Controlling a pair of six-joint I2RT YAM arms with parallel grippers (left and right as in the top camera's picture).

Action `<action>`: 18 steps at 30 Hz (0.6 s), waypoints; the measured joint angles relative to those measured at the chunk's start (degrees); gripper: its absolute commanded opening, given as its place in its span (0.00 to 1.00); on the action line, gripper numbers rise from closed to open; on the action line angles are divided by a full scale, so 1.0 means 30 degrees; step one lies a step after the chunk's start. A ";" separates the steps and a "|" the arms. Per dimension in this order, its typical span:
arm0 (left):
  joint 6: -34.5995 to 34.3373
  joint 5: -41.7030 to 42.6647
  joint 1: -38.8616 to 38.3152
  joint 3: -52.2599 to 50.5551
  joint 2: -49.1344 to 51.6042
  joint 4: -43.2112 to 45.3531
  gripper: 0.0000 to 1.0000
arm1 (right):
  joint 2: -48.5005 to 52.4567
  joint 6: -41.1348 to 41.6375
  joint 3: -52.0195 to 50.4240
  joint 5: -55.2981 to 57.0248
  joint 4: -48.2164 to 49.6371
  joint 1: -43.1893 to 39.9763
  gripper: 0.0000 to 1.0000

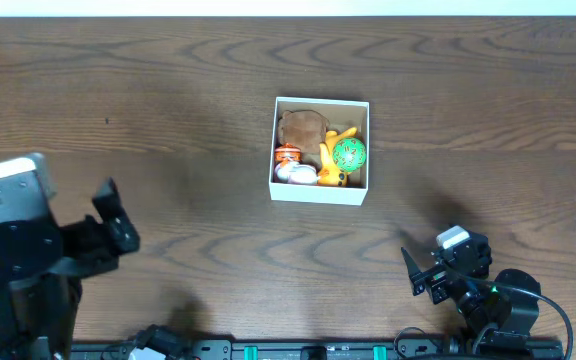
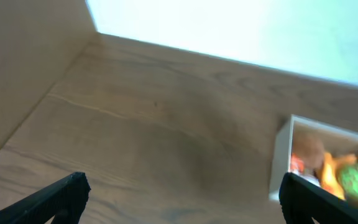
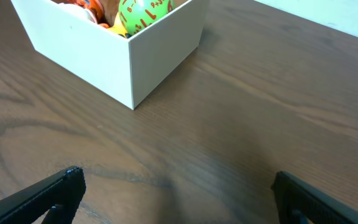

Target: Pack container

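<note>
Reporting both grippers spread wide, nothing between the fingers on either side. Left gripper (image 2: 182, 190): the two dark fingertips (image 2: 73, 186) sit at opposite edges of the wrist view, with bare wood table (image 2: 154, 124) between and ahead of them. The container (image 2: 281, 163) lies ahead of the right-side finger and past it, its near corner just above that tip in the picture and clear of the gap. Right gripper (image 3: 179, 182): same wide stance. The box's white corner is ahead of the left-side finger, apart from it, no contact. Overhead, the container sits flat mid-table, forward of both grippers and between them, well apart from the left one and nearer the right. Inside: brown plush (image 1: 301, 127) at the back, green ball (image 1: 349, 154), yellow toy (image 1: 331, 162) and orange-and-white toy (image 1: 288, 160) toward the front wall, all packed touching.
</note>
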 measured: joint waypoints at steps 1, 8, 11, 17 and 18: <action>-0.0255 0.0007 0.0525 -0.0335 -0.0204 0.0510 0.98 | 0.0000 0.0000 -0.0007 0.0007 0.0000 0.0000 0.99; -0.1596 0.0525 0.4473 -0.6528 -0.3570 0.6681 0.98 | -0.0007 -0.0007 -0.0015 0.0000 0.0007 0.0000 0.99; -0.1843 0.1188 0.5756 -1.0265 -0.5435 0.9384 0.98 | -0.0007 -0.0007 -0.0022 0.0007 0.0015 0.0000 0.99; -0.1333 0.3067 0.7118 -1.6910 -0.8983 1.3457 0.98 | -0.0036 -0.0007 -0.0029 0.0007 0.0015 0.0000 0.99; -0.1100 0.3337 0.7235 -1.7784 -0.9471 1.3952 0.98 | -0.0036 -0.0007 -0.0029 0.0000 0.0015 0.0000 0.99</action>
